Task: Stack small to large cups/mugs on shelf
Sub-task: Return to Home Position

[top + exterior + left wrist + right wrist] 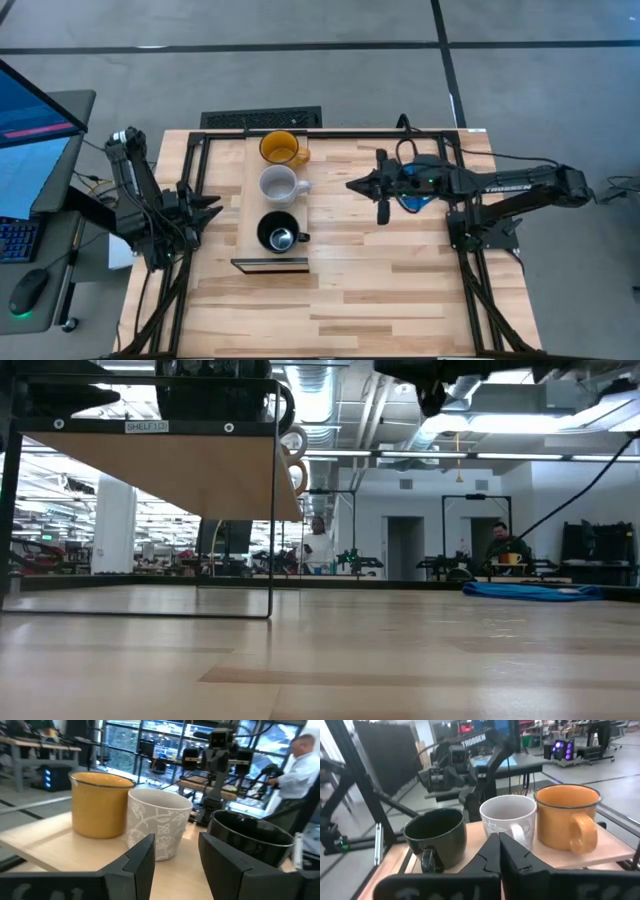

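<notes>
Three mugs stand in a row on the raised pale wood shelf [252,205], each on its base. The yellow-orange mug [280,148] is farthest, the white mug [279,185] is in the middle, and the black mug [278,233] is nearest. My left gripper [214,206] is open and empty just left of the shelf, level with the mugs; its wrist view shows the yellow [99,805], white [159,822] and black [250,840] mugs ahead. My right gripper [352,185] is shut and empty to the right of the shelf, pointing at the white mug [509,817].
A flat blue object [413,202] lies on the planked tabletop under my right arm; it also shows in the low view [530,591]. The shelf's thin metal legs [272,530] stand on the table. Dark frame rails [330,133] run along the far edge. People show in the room behind.
</notes>
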Action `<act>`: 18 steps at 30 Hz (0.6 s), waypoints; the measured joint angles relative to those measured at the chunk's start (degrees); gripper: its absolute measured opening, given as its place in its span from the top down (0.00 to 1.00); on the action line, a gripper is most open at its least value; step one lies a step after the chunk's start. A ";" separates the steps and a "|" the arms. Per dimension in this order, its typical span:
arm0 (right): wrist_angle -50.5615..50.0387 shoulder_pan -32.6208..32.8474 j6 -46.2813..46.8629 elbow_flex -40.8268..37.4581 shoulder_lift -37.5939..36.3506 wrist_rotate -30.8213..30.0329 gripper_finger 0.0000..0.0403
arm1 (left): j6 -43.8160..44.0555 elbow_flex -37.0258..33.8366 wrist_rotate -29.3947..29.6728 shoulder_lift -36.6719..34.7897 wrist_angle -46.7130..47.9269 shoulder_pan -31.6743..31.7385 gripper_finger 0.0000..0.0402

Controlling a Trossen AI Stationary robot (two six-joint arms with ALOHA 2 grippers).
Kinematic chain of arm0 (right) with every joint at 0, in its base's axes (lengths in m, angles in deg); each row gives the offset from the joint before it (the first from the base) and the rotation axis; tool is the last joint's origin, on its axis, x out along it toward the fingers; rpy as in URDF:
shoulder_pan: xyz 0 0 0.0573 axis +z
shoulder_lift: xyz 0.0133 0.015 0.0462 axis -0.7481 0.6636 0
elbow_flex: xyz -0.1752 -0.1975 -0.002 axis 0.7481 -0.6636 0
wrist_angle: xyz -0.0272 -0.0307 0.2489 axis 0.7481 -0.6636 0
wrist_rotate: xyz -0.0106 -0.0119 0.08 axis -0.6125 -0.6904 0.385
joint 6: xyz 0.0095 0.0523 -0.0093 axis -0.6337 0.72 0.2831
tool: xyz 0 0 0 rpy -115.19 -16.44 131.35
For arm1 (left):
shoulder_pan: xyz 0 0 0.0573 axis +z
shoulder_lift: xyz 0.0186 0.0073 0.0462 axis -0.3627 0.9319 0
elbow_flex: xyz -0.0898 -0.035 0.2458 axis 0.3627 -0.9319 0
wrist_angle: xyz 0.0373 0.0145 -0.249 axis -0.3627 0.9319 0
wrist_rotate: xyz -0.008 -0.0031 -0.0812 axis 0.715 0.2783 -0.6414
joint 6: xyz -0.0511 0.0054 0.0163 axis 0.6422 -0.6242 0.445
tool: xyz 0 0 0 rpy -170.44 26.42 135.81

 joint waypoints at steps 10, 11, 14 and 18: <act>6.59 -2.08 1.87 -4.20 -1.52 0.40 0.96 | -1.43 -0.90 0.00 -4.24 -0.55 -3.70 0.65; 6.85 -2.28 1.86 -4.20 -1.52 0.38 0.96 | -2.11 -0.90 -0.02 -4.10 -1.43 -3.70 0.65; 6.92 -2.40 1.86 -4.20 -1.52 0.36 0.96 | -7.29 -0.90 -0.01 -3.78 -4.88 -3.64 0.65; 7.13 -2.36 1.87 -4.20 -1.52 0.38 0.95 | -11.31 -0.90 -0.25 -3.85 -5.47 -3.50 0.65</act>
